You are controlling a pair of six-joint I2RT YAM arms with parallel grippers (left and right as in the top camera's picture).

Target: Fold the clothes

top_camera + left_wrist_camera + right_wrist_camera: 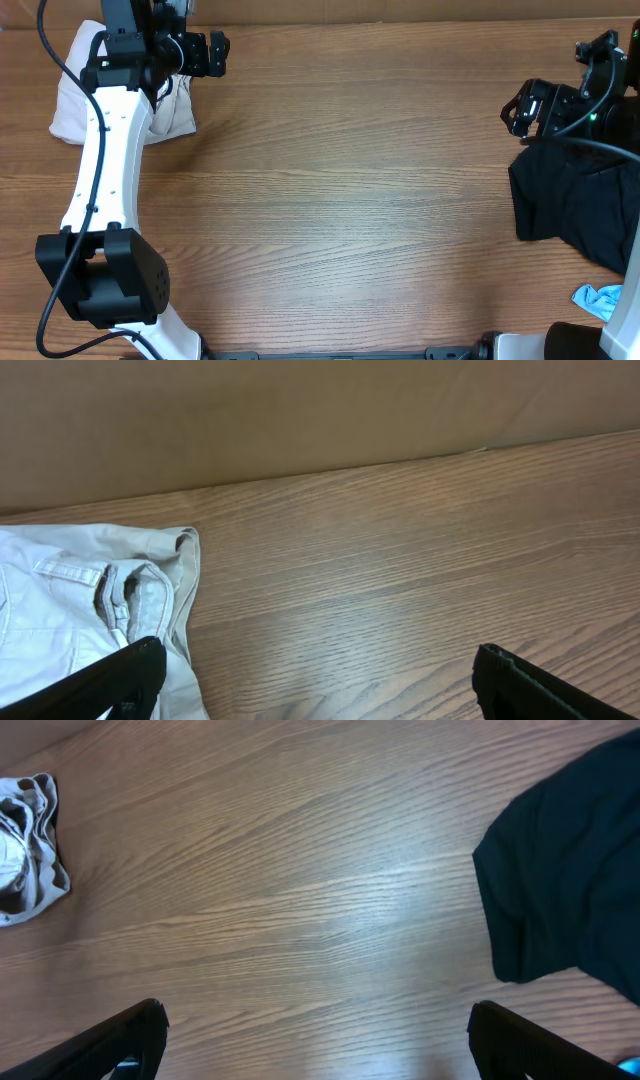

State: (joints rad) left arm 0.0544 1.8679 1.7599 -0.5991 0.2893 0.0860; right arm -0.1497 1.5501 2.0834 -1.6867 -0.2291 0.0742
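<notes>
The broad brown wood-grain surface (350,200) is being shown mostly bare in the middle. A crumpled black garment (575,205) is being kept at its right edge, just below the right claw (520,110), whose fingers are being held wide apart with nothing between them. The task's thing, a bunched pair of light beige khaki cotton shorts (75,100), is being left at the far-left corner, partly covered in the overhead view by the left arm; its waistband and a belt loop are being shown in the left wrist view. The left claw (315,680) is being held spread and empty just beside the shorts. A small light blue cloth (598,298) is being left near the right corner. The step in hand is judged to be the first reach: the left claw is being held still, the shorts not yet gripped. Next, an edge is to be pinched and the shorts dragged to the middle and spread flat.
</notes>
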